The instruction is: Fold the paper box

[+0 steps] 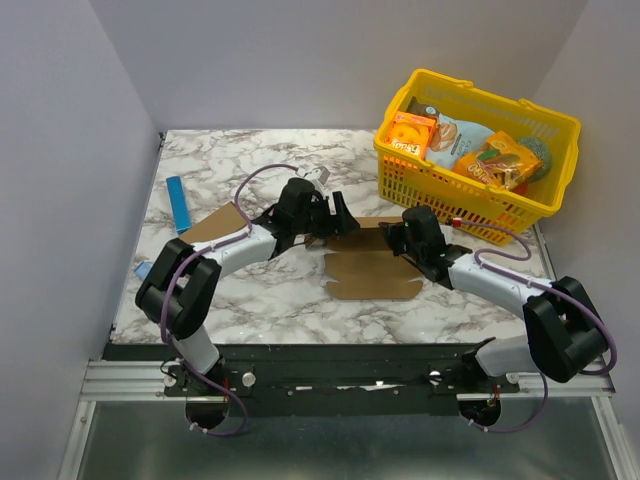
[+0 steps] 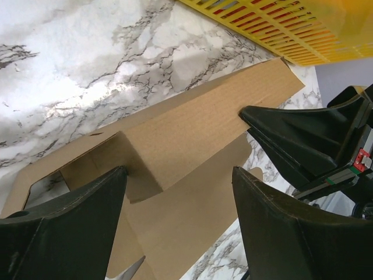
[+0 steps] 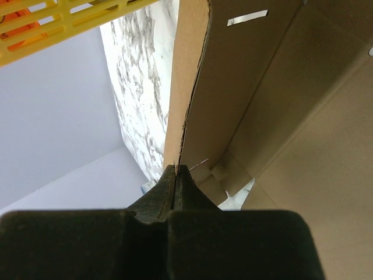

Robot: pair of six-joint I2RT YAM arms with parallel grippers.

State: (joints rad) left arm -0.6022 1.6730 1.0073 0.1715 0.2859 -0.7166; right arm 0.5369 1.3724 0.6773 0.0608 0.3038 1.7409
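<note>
My left end effector (image 2: 178,172) hangs wide open and holds nothing, its jaws straddling a raised panel of the paper box (image 1: 368,270). The box lies mid-bench (image 1: 260,300), long axis left to right between my arms. My right end effector (image 3: 176,170) is closed, tips at the box's upturned edge. Both arms reach inward, low.

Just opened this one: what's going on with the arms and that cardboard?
Two robot arms are folding a plain brown paper box, which is a die-cut sheet lying mostly flat on the marble table. The right hand is pinched shut on the edge of a raised panel. The left hand is open, with its fingers on either side of a turned-up flap and not gripping it. A yellow basket of snack packs stands at the far right.
</note>
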